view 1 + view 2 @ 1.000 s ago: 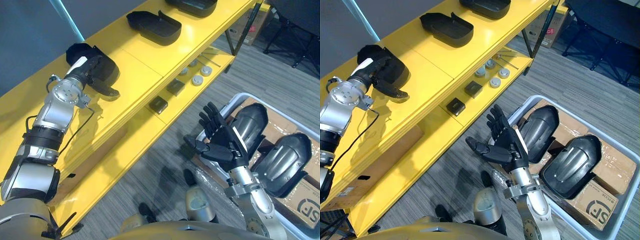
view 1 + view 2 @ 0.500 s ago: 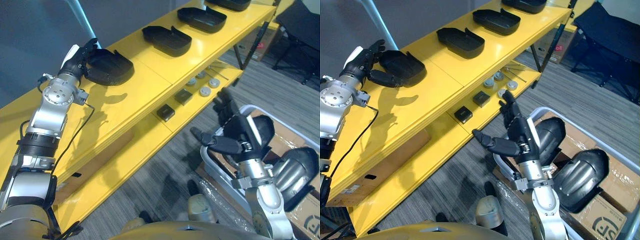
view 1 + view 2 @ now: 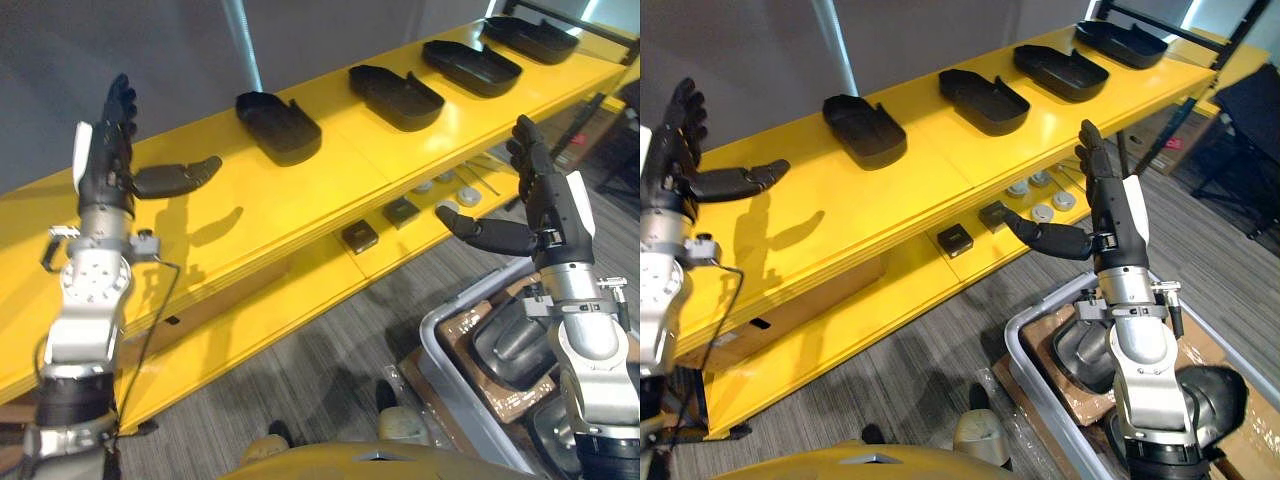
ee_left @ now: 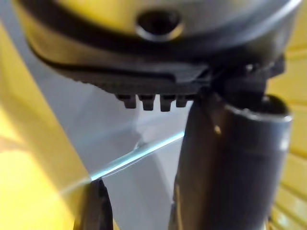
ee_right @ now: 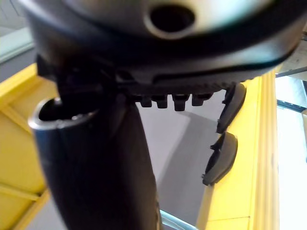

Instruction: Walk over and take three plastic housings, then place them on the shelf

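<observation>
Room: grey wall (image 3: 330, 30) behind, grey carpet floor (image 3: 300, 370) below.
Housings: four black housings (image 3: 278, 127) lie hollow side up in a row on the top board of the shelf (image 3: 300, 200), well apart from one another.
More housings: dark domed ones (image 3: 1215, 395) lie rounded side up in the bin (image 3: 430, 322) at lower right, on cardboard (image 3: 1040, 340).
Left hand: the left hand (image 3: 105, 150) is raised over the near end of the top board, fingers straight and pointing up, thumb stuck out sideways towards the nearest housing. It is apart from that housing and touches nothing.
Right hand: the right hand (image 3: 545, 200) is raised in front of the shelf and above the bin, fingers straight and upright, thumb spread out towards the shelf, touching nothing.
Lower board: two small black blocks (image 3: 360, 236) and, beside them, a few silver discs (image 3: 466, 197).
Head views against wrist views: the eye views show both spread hands and the whole row. The right wrist view looks past the thumb and shows two of the housings edge-on along the yellow board. The left wrist view shows the thumb before the wall and a strip of yellow shelf.
</observation>
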